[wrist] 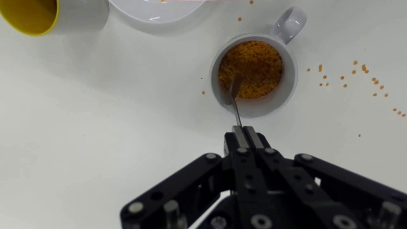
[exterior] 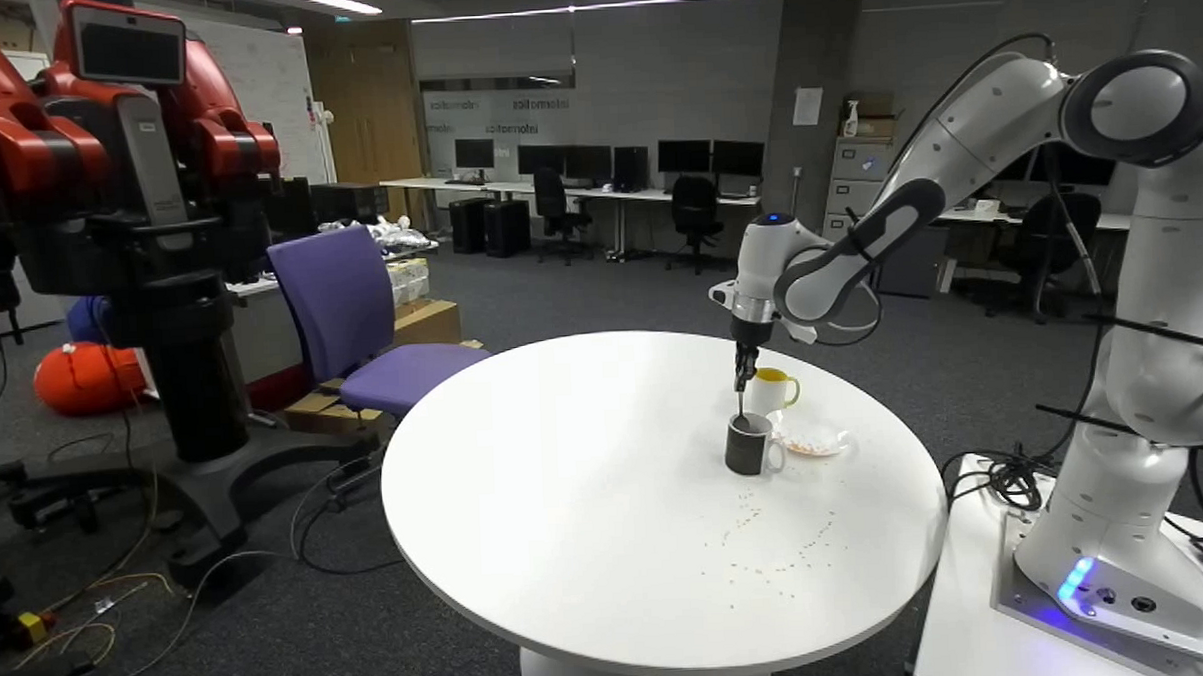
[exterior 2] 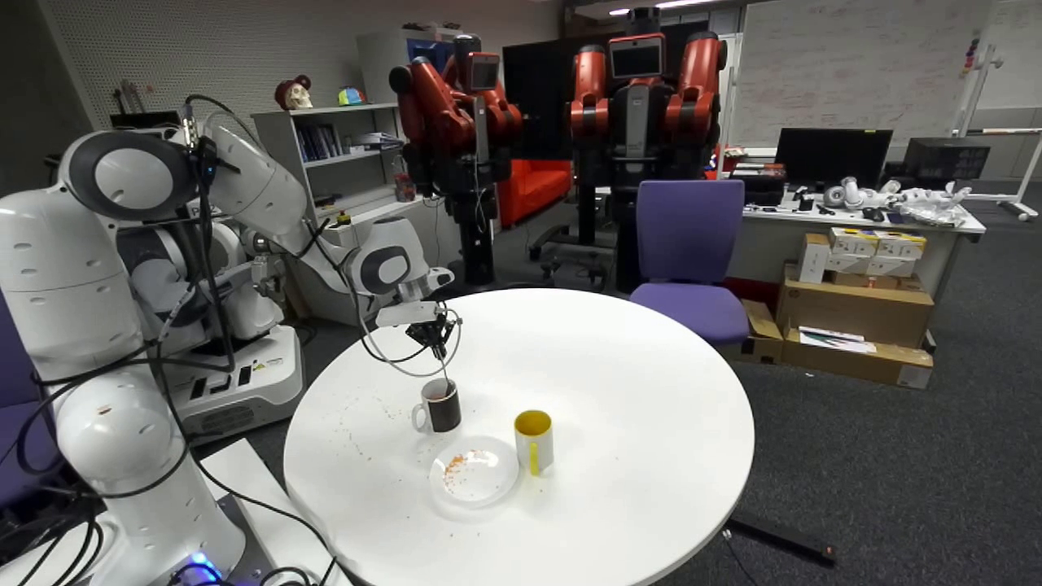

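- A thin, grey metal spoon (wrist: 236,89) slants through the upper part of the wrist view, just right of centre, bowl end uppermost.
- The black, two-fingered mechanical hand (wrist: 244,128), below it in that frame, is clamped on the spoon's stem.
- A cylindrical black mug (wrist: 264,107) with a pale interior and white loop handle stands upright around the spoon's bowl; its handle points to the frame's upper right.
- Small orange grains (wrist: 257,63) fill the bottom of this mug; how deep the spoon reaches into them cannot be told.
- Loose orange grains (wrist: 363,67) lie scattered at the right of the wrist view.
- A round white plate (wrist: 152,11) is cut by the top edge there.
- A cylindrical white mug (wrist: 84,16) with yellow interior and handle stands just beside the plate, upper left.
- A round white counter (wrist: 127,143) carries all these.
- A white jointed arm (exterior: 1174,258) occupies the right of an exterior view.
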Controlling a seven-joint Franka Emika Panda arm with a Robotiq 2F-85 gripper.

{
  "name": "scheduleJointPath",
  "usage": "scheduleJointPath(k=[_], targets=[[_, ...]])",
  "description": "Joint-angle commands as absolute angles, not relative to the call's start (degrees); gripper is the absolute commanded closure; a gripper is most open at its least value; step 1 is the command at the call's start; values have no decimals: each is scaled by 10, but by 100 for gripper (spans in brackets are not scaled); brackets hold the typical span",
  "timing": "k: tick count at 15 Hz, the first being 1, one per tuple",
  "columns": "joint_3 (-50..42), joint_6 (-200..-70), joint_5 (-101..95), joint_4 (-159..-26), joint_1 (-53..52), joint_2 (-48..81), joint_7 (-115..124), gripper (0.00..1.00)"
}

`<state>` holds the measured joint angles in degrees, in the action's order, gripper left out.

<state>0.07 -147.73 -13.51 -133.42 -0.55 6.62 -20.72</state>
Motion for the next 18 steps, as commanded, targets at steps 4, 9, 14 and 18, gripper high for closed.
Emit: scheduleJointPath(k=[4, 9, 14, 18], targets=[[15, -1511, -115, -1263, 6, 134, -262, 99], [28, -1514, -104, -1211, 14, 177, -289, 99], [41, -1496, -95, -1183, 23, 185, -298, 99], [42, -1480, -97, -1224, 30, 139, -303, 99]])
